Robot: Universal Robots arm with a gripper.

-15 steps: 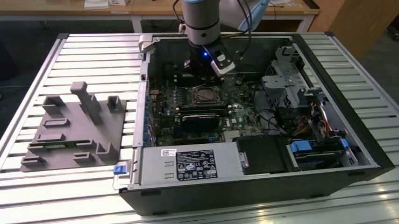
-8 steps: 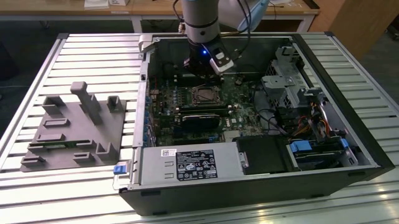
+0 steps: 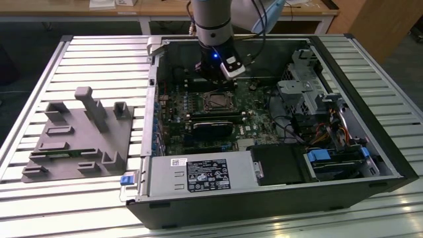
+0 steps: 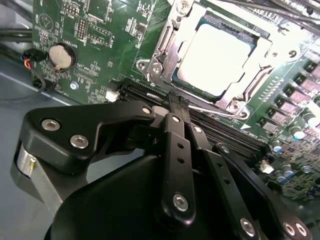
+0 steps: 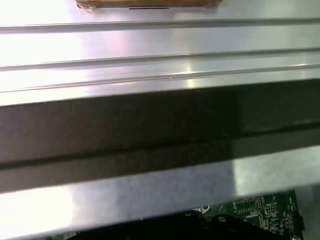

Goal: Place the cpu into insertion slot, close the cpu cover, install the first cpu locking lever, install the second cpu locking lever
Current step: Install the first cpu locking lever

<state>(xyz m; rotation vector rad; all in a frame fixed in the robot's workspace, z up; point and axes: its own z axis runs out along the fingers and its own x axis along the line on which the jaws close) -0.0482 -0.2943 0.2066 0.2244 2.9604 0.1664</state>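
Well, your gripper (image 3: 211,77) hangs low inside the open computer case (image 3: 390,163), just beside the insertion slot (image 3: 205,94) on its farther side in the exterior view. In the second wrist view its black fingers (image 4: 172,115) are pressed together at the tips with nothing between them, poised over the long black memory slots (image 4: 145,92) next to the socket.

You can see the cpu (image 4: 215,52) in the insertion slot already: a pale silvery square, lying flat, with the metal cover frame (image 4: 262,70) down around its edges. Whether the locking levers are latched cannot be told.

Mind what crowds the socket. A larger black module (image 3: 211,130) lies just nearer on the green motherboard (image 4: 100,30). A round coin battery (image 4: 61,56) sits well off to one side with a bundle of cables (image 4: 30,65) beside it. To the exterior view's right stand a grey drive cage (image 3: 297,94) and loose wiring, and the labelled power supply (image 3: 198,173) fills the near corner.

The case rests on a table of ribbed aluminium slats (image 3: 99,59), and the first wrist view looks across those slats and the dark case wall (image 5: 150,135). A grey moulded fixture (image 3: 79,134) lies on the table at the exterior view's left, close beside the case. Behind it all stand a wooden bench (image 3: 165,7) and a wooden cabinet (image 3: 383,25).
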